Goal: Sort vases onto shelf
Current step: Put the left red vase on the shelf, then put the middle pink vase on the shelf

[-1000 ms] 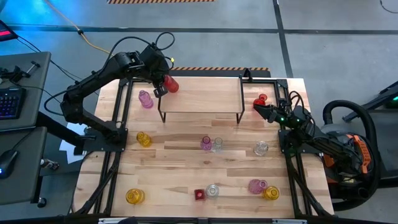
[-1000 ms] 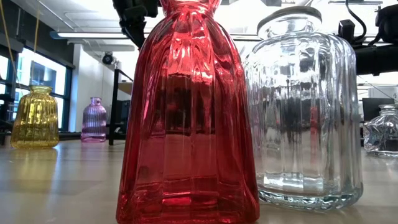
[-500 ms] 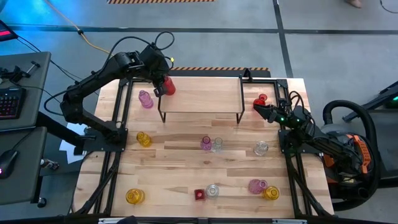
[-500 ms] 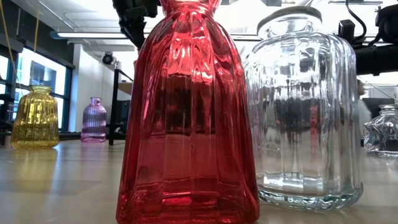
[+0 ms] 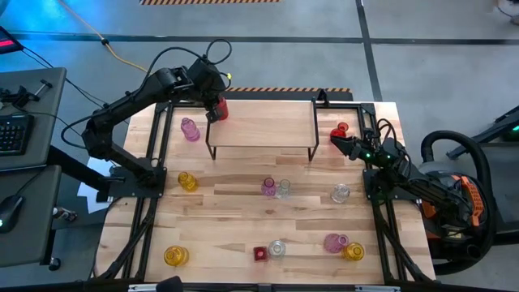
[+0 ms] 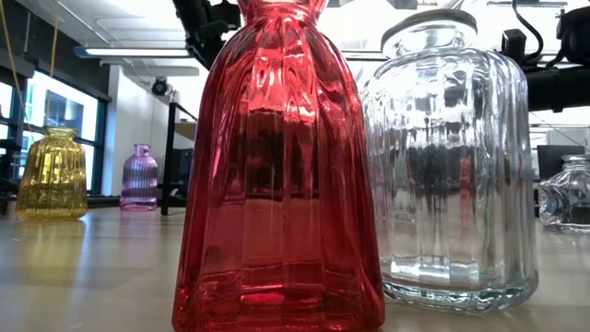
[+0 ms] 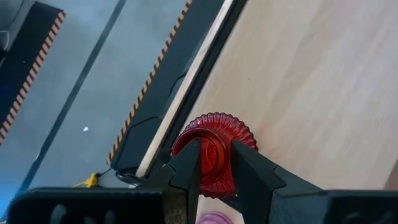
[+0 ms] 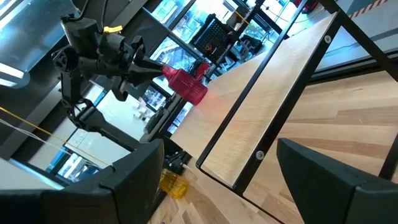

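Left claw [image 7: 214, 163] clamped on the neck of a red vase [image 5: 220, 108], held at the shelf [image 5: 268, 122] top's left end, likely for setting down there. Right claw [image 5: 339, 141] spread wide and empty, waiting beside another red vase [image 5: 339, 130] on the surface [image 5: 235, 211].

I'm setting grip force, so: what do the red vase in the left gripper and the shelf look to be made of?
Red vase, held by the left gripper: likely translucent ribbed glass, glossy; light passes through its scalloped rim. Shelf: pale matte wood plank, faint grain showing, on thin black legs, probably metal.
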`<action>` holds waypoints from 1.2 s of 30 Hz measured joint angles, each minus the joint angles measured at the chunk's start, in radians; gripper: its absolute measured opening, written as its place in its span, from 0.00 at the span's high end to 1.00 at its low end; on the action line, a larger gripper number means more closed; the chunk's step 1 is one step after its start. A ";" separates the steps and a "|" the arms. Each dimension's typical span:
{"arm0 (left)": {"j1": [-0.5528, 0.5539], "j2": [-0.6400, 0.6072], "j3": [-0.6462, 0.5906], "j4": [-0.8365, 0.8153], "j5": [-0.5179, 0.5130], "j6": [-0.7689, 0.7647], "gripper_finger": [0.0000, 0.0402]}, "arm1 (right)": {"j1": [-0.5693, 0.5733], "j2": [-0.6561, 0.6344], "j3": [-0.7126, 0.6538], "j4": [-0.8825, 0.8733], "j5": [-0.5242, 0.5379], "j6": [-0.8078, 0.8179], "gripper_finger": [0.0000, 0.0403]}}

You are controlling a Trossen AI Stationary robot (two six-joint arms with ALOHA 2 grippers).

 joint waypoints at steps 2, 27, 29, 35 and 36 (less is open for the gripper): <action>0.000 -0.002 0.000 -0.001 0.008 0.000 0.81 | 0.000 0.000 0.000 0.000 0.000 0.000 0.25; 0.000 -0.005 0.003 0.069 0.023 -0.002 0.81 | 0.000 0.000 0.000 0.000 0.000 0.000 0.25; 0.000 -0.005 0.023 0.055 0.022 -0.001 0.81 | 0.000 0.000 0.000 0.000 0.000 0.000 0.25; 0.000 -0.005 0.120 0.055 0.019 -0.002 0.81 | 0.000 0.000 0.000 -0.005 0.000 0.000 0.25; 0.000 -0.006 0.139 0.051 0.019 -0.003 0.81 | 0.000 0.000 0.000 -0.007 0.000 0.000 0.25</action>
